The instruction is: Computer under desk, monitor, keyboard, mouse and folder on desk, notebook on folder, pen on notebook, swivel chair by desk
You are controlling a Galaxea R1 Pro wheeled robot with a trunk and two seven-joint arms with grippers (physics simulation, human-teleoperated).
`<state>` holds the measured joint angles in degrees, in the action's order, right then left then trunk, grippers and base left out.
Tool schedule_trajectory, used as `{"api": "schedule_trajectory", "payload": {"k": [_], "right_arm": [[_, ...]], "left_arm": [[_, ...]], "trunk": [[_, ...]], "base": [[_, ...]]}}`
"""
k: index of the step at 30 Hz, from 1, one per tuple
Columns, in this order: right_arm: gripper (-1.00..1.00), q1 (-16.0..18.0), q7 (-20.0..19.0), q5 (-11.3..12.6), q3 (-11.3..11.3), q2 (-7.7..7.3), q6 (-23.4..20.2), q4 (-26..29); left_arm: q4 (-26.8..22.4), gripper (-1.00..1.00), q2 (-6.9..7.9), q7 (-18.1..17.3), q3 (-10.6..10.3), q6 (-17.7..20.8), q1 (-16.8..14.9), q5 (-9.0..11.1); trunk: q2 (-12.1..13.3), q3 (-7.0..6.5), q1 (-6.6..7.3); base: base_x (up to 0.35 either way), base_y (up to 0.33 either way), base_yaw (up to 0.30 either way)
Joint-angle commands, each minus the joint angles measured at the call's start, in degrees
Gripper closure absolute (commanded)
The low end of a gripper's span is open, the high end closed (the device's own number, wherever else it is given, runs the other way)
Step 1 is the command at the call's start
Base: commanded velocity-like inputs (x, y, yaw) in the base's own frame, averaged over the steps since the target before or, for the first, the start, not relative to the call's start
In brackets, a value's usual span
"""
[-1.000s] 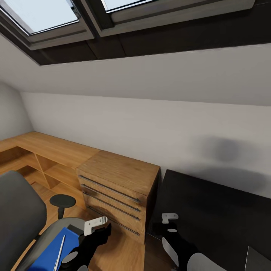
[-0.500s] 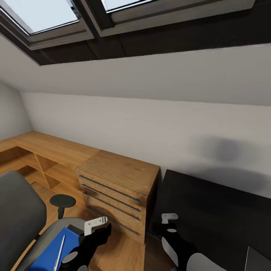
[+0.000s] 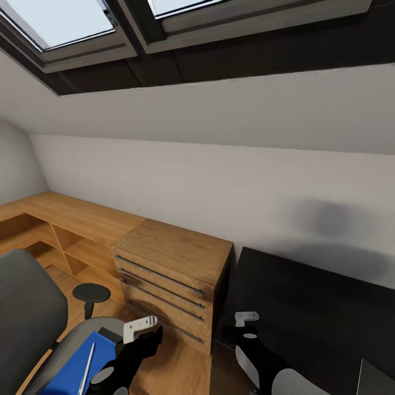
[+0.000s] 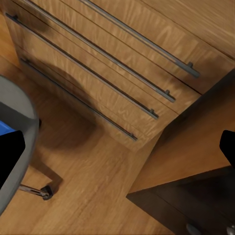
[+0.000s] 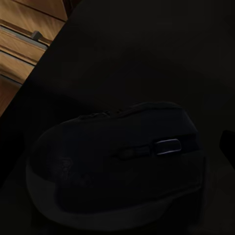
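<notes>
Beneath sloped skylights, our right fingers hover over the black counter, the mouse just below them; their gap we cannot tell. Our left fingers look spread beside the swivel chair holding the folder.

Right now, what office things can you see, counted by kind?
Swivel chair: 1
Blue folder: 1
Pen: 1
Mouse: 1
Desk: 1
Wooden drawer cabinet: 1
Total: 6
</notes>
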<state>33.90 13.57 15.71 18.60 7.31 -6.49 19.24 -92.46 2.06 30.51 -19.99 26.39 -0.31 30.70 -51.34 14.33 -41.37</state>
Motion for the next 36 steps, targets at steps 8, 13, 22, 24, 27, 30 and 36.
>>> {"api": "schedule_trajectory", "payload": {"k": [8,13,22,24,27,30,36], "right_arm": [[-1.00,0.03,0.32,0.47,0.52,-0.09,-1.28,0.17],[-1.00,0.03,0.32,0.47,0.50,-0.06,-1.75,0.18],[-1.00,0.03,0.31,0.47,0.55,-0.02,-2.02,0.18],[-1.00,0.03,0.31,0.47,0.56,-0.02,-2.03,0.18],[-1.00,0.03,0.31,0.47,0.56,-0.02,-2.01,0.18],[-1.00,0.03,0.31,0.47,0.56,-0.02,-1.98,0.18],[-1.00,0.03,0.31,0.47,0.57,-0.02,-1.95,0.18]], "left_arm": [[-0.15,-1.00,0.05,0.52,-0.22,0.07,-0.04,0.50],[-0.16,-1.00,0.05,0.52,-0.22,0.07,-0.04,0.50],[-0.16,-1.00,0.02,1.47,-0.22,-0.02,-0.02,0.49],[-0.16,-1.00,0.03,1.61,-0.22,-0.02,-0.01,0.50],[-0.14,-1.00,0.03,1.69,-0.22,-0.02,-0.03,0.50],[-0.13,-1.00,0.02,1.72,-0.22,-0.02,-0.03,0.50],[-0.11,-1.00,0.05,1.75,-0.22,-0.02,-0.04,0.50]], "trunk": [[-0.05,0.07,-0.01],[-0.45,0.25,-0.23],[-3.26,1.50,-1.77],[-3.26,1.50,-1.77],[-3.26,1.50,-1.77],[-3.26,1.50,-1.77],[-3.26,1.50,-1.77]], "base": [[0.000,0.000,0.000],[0.000,0.000,0.000],[0.000,0.000,0.000],[0.000,0.000,0.000],[0.000,0.000,0.000],[0.000,0.000,0.000],[0.000,0.000,0.000]]}}
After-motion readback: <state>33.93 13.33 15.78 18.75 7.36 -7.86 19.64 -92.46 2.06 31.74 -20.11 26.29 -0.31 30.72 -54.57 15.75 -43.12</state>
